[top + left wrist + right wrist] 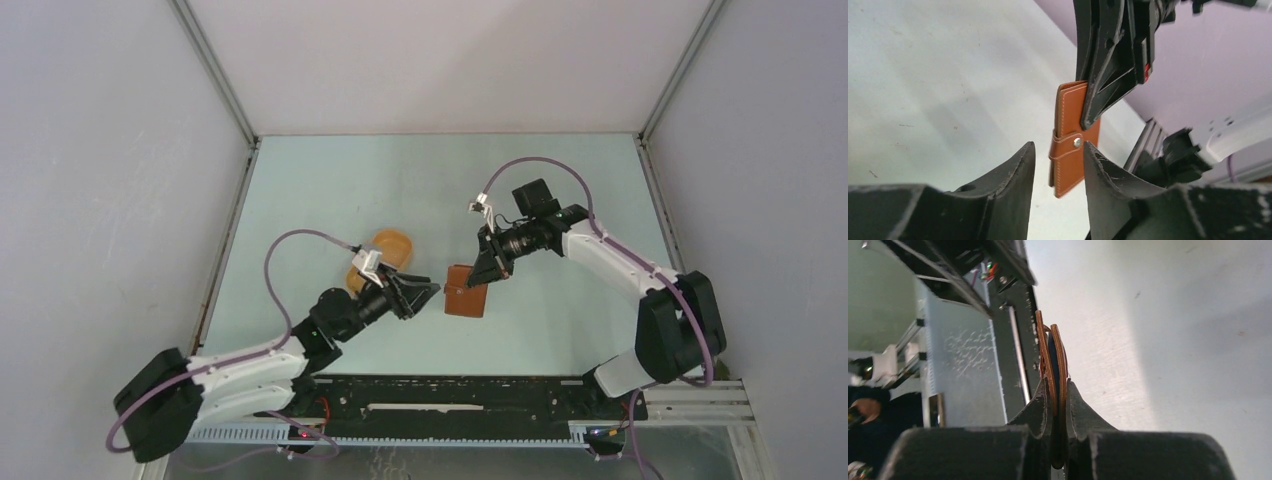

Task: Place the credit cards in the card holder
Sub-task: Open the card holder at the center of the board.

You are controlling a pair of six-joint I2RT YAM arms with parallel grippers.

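The table [420, 180] was a pale blue-green sheet, matte and lightly scuffed, with a few dark specks showing in the wrist views. Plain grey-white walls closed it in on the left, right and far sides, with slim metal posts [215, 75] rising at the far corners. A black rail [460, 405] ran along the near edge, where both arms were bolted.

Near the middle of the table, slightly toward the near side, the card holder [466, 297] hung folded shut, a reddish-brown leather wallet with pale stitching and a snap strap across it. The right gripper [490, 270] reached down from the far right and pinched its upper edge, the jaws closed narrowly on both leaves. In the right wrist view a dark lining showed between the leaves. The lower edge hung clear of the table.

The left gripper [425, 292] came in from the near left, its jaws parted to a moderate gap. Its tips lay just beside the holder's left edge and strap, without clamping it.

An orange-yellow oval tray [385, 250] sat on the table just beyond the left arm and was partly hidden by it.
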